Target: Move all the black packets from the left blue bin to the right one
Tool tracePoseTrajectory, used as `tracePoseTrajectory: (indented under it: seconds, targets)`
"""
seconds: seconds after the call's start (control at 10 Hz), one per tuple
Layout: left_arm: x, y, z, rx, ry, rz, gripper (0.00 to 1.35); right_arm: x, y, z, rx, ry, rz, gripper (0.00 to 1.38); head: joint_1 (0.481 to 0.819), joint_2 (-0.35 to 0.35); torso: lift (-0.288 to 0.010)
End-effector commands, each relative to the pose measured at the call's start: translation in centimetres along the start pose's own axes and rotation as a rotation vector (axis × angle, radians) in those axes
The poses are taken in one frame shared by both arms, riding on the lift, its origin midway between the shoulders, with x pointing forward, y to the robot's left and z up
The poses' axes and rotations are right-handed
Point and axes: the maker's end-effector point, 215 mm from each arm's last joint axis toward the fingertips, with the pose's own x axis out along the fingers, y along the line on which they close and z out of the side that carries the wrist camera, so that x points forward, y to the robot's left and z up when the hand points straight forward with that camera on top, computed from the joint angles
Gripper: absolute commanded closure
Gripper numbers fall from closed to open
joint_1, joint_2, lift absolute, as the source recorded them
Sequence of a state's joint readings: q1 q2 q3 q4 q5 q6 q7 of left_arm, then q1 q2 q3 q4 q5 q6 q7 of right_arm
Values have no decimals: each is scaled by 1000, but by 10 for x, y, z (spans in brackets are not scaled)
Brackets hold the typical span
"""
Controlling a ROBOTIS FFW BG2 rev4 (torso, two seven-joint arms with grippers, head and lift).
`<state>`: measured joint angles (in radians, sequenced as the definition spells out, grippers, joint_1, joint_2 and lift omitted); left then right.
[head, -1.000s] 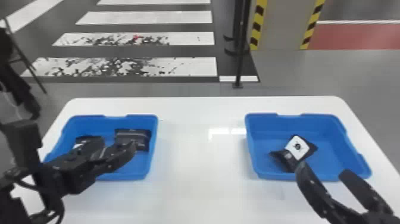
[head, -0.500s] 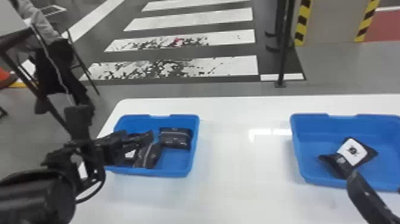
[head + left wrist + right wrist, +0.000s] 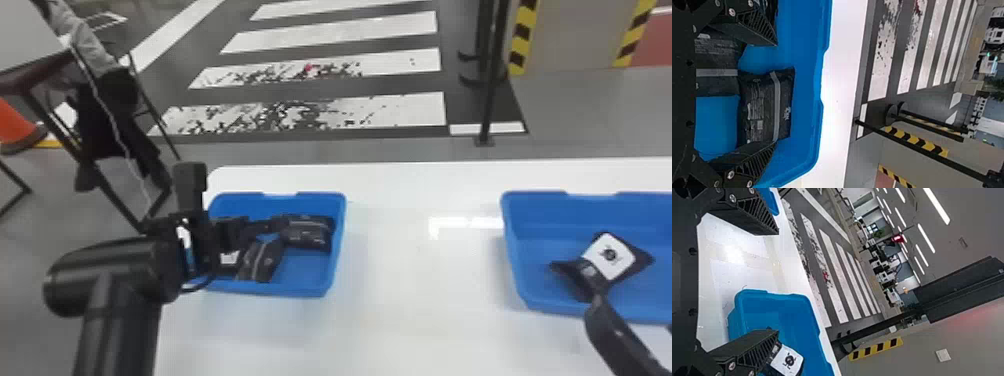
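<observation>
- The black packet (image 3: 764, 109) I want next sits in the left blue bin (image 3: 305, 292), near its back right corner. It looks light, soft and a bit puffy, with shiny skin that could slip.
- I don't think it would break, but a hard squeeze might crumple it. I would take it by its two short ends, low down, and pinch gently.
- My left gripper (image 3: 776, 94) is wide open, with one finger on each side of that packet. It has not got hold of it. One finger looks very close to the end by the bin's right wall, but I can't tell if they touch.
- A striped packet (image 3: 261, 261) lies just beside it, so I could catch that one too. A packet with a white label (image 3: 230, 257) is farther left.
- My right gripper (image 3: 778, 282) is wide open too and holds nothing. It is by the front of the right blue bin (image 3: 510, 240), where a white-faced packet (image 3: 610, 255) lies against a dark packet (image 3: 575, 275).
- Since the first picture, my head view has turned to the left. My left gripper has gone deeper over the bin, toward the back packet. The packets in the right bin look the same as before.
</observation>
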<state>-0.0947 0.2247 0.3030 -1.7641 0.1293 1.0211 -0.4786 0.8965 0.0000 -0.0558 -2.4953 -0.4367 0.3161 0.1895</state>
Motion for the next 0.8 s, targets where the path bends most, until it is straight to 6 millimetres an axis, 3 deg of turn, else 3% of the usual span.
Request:
tracePoseTrajectory:
  seconds: [0.0, 0.6, 0.7]
  targets:
    - [20, -6, -3, -17, 39, -24, 168, 2, 1, -2, 3, 2, 3, 139, 695, 229, -139]
    - [68, -8, -25, -116, 145, -73, 176, 6, 3, -9, 18, 13, 16, 140, 695, 199, -139]
    - [76, -16, -35, -135, 171, -100, 256, 7, 4, -9, 21, 13, 19, 142, 695, 195, -139]
